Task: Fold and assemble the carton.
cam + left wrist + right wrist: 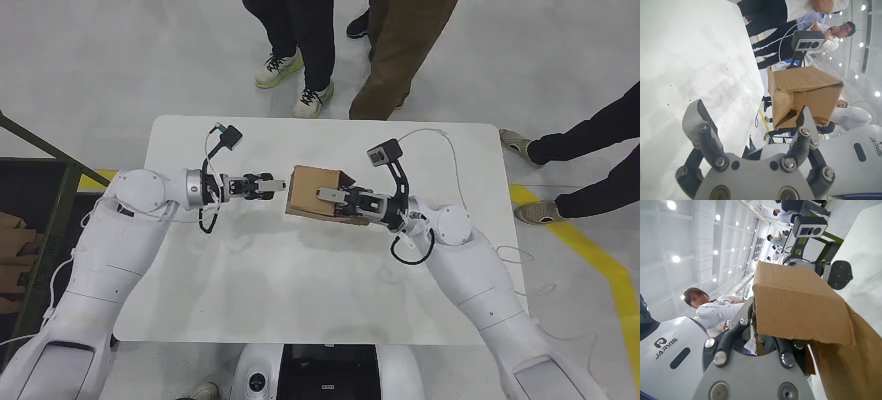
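While the carton (pixel 305 202), already squared into a box, is being held near the middle of the table (pixel 300 290) by the right gripper (pixel 330 197) pinching one wall, the left gripper (pixel 279 186) is hovering wide open and empty beside an end seemingly awaiting closing.

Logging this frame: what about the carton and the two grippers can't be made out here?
- Top view: contact between the left gripper and the carton is too small to judge. In the left wrist view, one fingertip of the open gripper overlaps the carton, so any gap is hidden.
- Top view: the right gripper covers part of the carton's upper face.
- Right wrist view: one carton flap is cut off by the picture's edge.
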Action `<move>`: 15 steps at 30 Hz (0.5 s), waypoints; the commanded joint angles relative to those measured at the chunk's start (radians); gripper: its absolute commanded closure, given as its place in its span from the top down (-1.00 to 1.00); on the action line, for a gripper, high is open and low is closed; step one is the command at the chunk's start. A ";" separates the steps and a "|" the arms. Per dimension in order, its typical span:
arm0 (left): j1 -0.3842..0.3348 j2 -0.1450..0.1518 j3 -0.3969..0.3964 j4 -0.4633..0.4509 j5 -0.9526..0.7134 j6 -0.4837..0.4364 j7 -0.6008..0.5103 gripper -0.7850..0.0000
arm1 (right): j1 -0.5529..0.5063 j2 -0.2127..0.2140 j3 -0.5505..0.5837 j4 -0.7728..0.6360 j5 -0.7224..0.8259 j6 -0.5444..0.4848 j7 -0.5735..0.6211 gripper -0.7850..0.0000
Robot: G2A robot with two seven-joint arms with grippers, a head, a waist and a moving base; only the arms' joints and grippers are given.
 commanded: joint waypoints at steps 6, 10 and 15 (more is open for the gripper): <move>0.051 0.009 -0.066 -0.045 0.004 -0.221 0.065 1.00 | 0.008 0.003 0.011 0.012 0.042 0.028 0.047 -1.00; 0.075 0.014 -0.101 -0.070 0.096 -0.360 0.130 1.00 | 0.013 0.005 0.018 0.028 0.058 0.054 0.073 -1.00; 0.109 0.018 -0.127 -0.127 0.304 -0.531 0.285 1.00 | 0.020 0.008 0.028 0.046 0.074 0.088 0.089 -1.00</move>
